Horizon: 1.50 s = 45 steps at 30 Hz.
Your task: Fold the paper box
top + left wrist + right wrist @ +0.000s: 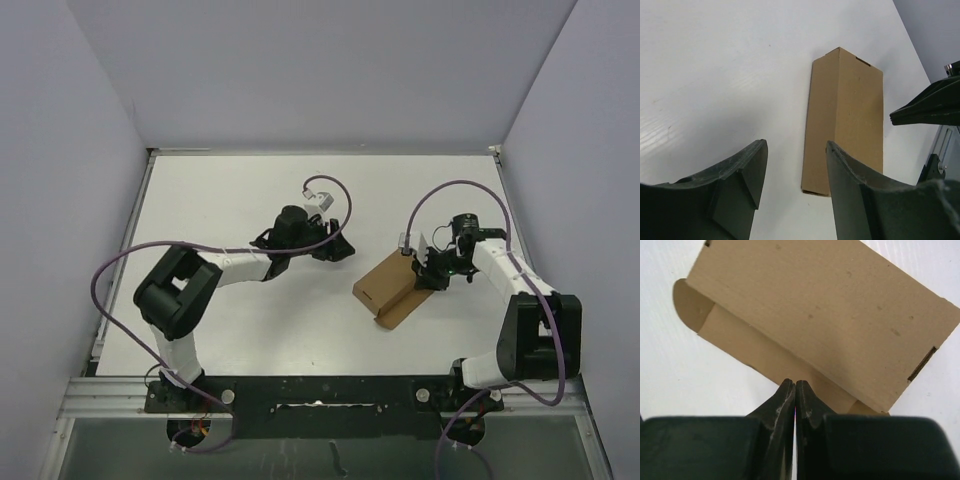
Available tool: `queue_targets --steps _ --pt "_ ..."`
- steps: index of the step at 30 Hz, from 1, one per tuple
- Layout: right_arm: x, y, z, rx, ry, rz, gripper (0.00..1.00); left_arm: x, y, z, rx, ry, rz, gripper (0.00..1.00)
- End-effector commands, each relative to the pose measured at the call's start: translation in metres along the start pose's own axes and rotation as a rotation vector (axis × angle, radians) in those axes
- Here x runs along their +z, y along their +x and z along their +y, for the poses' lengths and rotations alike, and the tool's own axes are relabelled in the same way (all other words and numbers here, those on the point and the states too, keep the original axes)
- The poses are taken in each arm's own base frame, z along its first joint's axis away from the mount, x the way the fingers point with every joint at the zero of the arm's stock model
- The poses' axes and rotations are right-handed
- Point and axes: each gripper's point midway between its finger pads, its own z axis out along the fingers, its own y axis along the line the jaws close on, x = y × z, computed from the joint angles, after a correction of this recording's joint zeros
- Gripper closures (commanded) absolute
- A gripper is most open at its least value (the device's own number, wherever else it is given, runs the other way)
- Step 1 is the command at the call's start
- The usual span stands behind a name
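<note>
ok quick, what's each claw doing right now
left claw: open, holding nothing
right claw: shut, nothing seen in it, right at the paper box flap

Left pincer [796, 150], parted, faces the brown paper box [847, 115].

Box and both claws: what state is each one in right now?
paper box, lying flat, body folded, one long flap still open.
left gripper, open, empty, apart from the box.
right gripper, shut, tips together over the open flap.
</note>
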Motion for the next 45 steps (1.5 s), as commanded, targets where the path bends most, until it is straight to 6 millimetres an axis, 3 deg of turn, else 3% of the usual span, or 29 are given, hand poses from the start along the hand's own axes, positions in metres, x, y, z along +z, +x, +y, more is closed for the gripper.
queue_targets --steps 1,4,7,13,16,18,21,25,28,33,38,45 --pt "0.007 -0.002 -0.027 -0.04 0.074 0.067 1.0 0.024 -0.015 -0.028 0.043 0.175 -0.04 0.51" --pt "0.025 -0.008 -0.038 -0.074 0.069 0.102 1.0 0.035 -0.001 -0.028 0.025 0.193 -0.007 0.5" --pt "0.037 -0.031 -0.049 -0.124 0.073 0.093 1.0 0.035 0.017 -0.025 0.006 0.186 0.027 0.49" --pt "0.063 -0.083 -0.057 -0.234 0.029 0.017 0.93 0.006 0.051 -0.017 -0.054 0.118 0.051 0.49" --pt "0.065 -0.094 -0.051 -0.263 -0.021 -0.026 0.88 -0.004 0.062 -0.015 -0.08 0.073 0.049 0.49" --pt "0.056 -0.092 -0.045 -0.289 -0.017 -0.054 0.82 -0.016 0.073 -0.007 -0.096 0.023 0.053 0.49" --pt "0.033 -0.087 -0.035 -0.315 0.006 -0.126 0.71 -0.034 0.073 0.001 -0.101 -0.041 0.025 0.49" --pt "-0.002 -0.088 -0.016 -0.371 0.015 -0.264 0.57 -0.044 0.049 -0.006 -0.063 -0.047 -0.022 0.47" --pt "-0.015 -0.086 0.004 -0.424 -0.002 -0.331 0.49 -0.044 0.03 -0.012 -0.037 -0.031 -0.049 0.45" --pt "-0.01 -0.074 0.031 -0.455 -0.067 -0.347 0.39 -0.043 0.014 -0.01 -0.014 -0.019 -0.095 0.41" --pt "0.002 -0.068 0.041 -0.436 -0.114 -0.353 0.36 -0.043 0.007 -0.012 -0.023 0.03 -0.115 0.31" --pt "0.028 -0.036 0.047 -0.443 -0.154 -0.22 0.37 -0.028 0.027 -0.012 -0.053 0.053 -0.031 0.3"
